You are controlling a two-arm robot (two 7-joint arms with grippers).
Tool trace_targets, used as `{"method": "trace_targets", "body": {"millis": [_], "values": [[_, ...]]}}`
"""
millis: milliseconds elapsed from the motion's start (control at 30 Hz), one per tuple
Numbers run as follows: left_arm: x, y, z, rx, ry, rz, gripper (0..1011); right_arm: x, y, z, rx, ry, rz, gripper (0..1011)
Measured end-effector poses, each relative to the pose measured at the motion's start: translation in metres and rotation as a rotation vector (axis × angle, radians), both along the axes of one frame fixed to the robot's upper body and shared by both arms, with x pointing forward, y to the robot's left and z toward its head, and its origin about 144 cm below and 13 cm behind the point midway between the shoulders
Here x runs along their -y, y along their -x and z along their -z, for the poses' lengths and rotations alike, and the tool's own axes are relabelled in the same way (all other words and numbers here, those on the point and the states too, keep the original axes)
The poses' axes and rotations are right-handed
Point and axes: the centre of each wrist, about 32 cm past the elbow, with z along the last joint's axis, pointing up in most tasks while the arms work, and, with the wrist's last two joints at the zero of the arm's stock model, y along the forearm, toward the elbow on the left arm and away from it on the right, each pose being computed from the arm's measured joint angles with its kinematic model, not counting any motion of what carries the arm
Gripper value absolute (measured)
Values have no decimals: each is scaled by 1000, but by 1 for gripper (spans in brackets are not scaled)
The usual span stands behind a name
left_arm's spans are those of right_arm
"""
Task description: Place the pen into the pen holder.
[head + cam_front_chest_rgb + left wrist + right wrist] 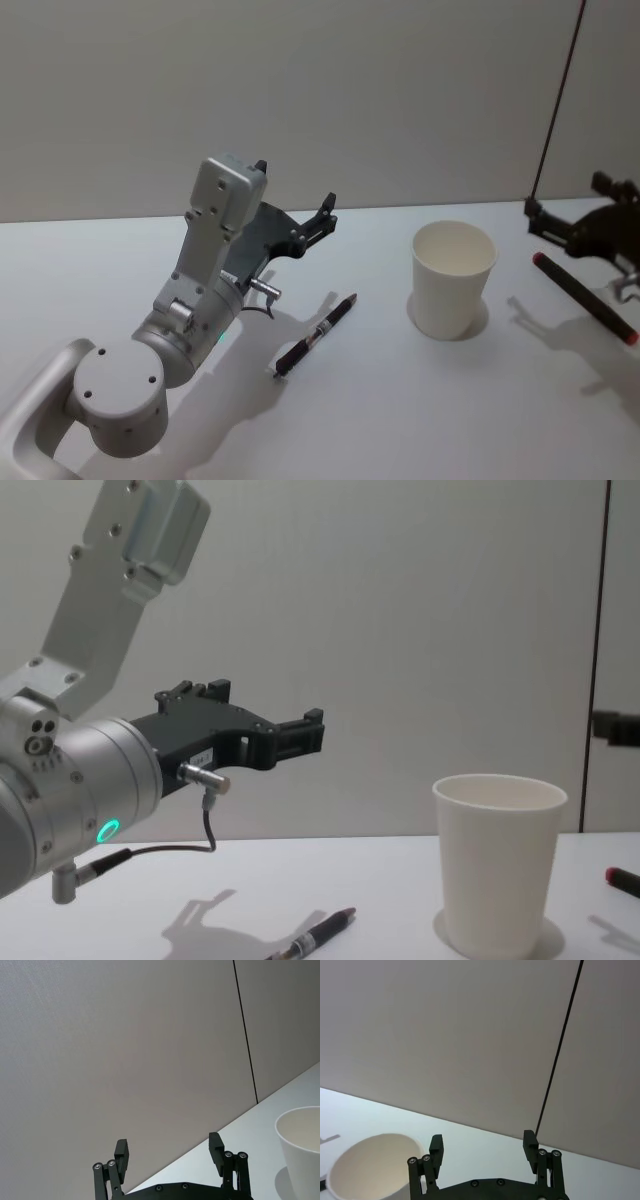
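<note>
The pen [315, 335] is dark with a reddish tip and lies flat on the white table, left of the pen holder [453, 277], a plain white paper cup standing upright. My left gripper [296, 184] hangs open and empty above the table, behind and to the left of the pen, not touching it. The chest view shows the left gripper [300, 730] well above the pen [315, 938], with the cup [497, 865] to the right. In the left wrist view its fingers [216, 1145] are spread apart near the cup [302, 1150]. My right gripper [567, 196] hovers open to the right of the cup.
A thicker dark marker with red ends [585, 298] lies on the table [400, 420] right of the cup, below the right gripper. A plain wall with a dark vertical seam [555, 100] stands behind the table.
</note>
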Motion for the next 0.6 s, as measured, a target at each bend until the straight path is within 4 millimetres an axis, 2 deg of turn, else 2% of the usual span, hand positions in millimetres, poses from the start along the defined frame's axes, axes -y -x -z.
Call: {"method": "trace_targets", "body": {"millis": [300,600], "values": [[0,0,0,0,0,0,1004,24,-28,-38,-43,67,-12,1001],[0,0,0,0,0,0,1003,38,-48,-60,-124,109,-17,1001]]}}
